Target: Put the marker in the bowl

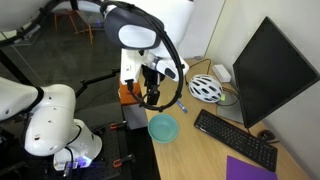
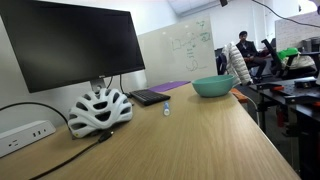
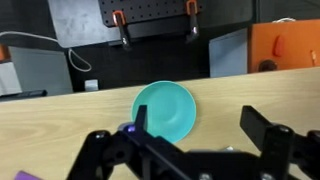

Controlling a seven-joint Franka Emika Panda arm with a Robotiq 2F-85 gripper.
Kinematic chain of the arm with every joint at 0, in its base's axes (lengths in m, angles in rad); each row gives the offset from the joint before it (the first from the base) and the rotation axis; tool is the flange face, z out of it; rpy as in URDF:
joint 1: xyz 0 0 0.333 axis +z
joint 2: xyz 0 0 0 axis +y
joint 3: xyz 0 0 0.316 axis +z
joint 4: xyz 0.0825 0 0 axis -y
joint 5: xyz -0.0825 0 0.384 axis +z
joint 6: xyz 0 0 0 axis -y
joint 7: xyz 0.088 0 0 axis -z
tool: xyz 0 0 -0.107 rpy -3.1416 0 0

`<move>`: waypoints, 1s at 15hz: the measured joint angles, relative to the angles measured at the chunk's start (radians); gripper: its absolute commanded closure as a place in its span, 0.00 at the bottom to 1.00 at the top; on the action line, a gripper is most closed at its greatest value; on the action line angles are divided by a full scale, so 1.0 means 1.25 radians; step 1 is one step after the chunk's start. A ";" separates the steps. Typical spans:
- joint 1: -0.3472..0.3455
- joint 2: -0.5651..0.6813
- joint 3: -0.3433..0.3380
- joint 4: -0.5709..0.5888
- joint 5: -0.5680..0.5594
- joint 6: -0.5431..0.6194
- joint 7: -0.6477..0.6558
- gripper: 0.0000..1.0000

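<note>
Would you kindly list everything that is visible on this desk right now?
Flat monitor: one, black, at the back.
Keyboard: one, black, before the monitor.
Vented bicycle helmet: one, white-and-black, beside the monitor.
Small round plastic bowl: one, teal, near the keyboard.
Small object lying flat, possibly the marker: one, pale, between helmet and bowl.
Flat pad: one, purple, beside the keyboard.
Power strip: one, white, near the helmet.
Robotiq gripper: one, black, open, raised near the bowl.

exterior: high over desk (image 1: 190, 150) | exterior: low along desk (image 2: 200, 140) | wrist: above bowl (image 3: 165, 108), seen in all
</note>
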 measured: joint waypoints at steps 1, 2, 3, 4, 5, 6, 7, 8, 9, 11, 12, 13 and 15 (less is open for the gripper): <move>0.000 0.000 0.000 0.000 0.000 0.000 0.000 0.00; 0.000 0.000 0.000 0.000 0.000 0.000 0.000 0.00; -0.002 0.003 0.002 -0.001 0.000 0.004 0.013 0.00; -0.006 0.010 0.008 -0.005 0.000 0.023 0.050 0.00; -0.010 0.023 0.018 -0.013 0.002 0.056 0.093 0.00; -0.011 0.042 0.032 -0.025 0.008 0.103 0.140 0.00; -0.011 0.069 0.049 -0.038 0.018 0.157 0.190 0.00; -0.011 0.103 0.068 -0.049 0.025 0.212 0.242 0.00; -0.011 0.143 0.089 -0.056 0.030 0.266 0.298 0.00; -0.011 0.231 0.122 -0.058 0.034 0.374 0.404 0.00; -0.010 0.280 0.134 -0.054 0.034 0.439 0.454 0.00; -0.009 0.328 0.140 -0.048 0.035 0.499 0.501 0.00; -0.006 0.422 0.145 -0.022 0.035 0.600 0.588 0.00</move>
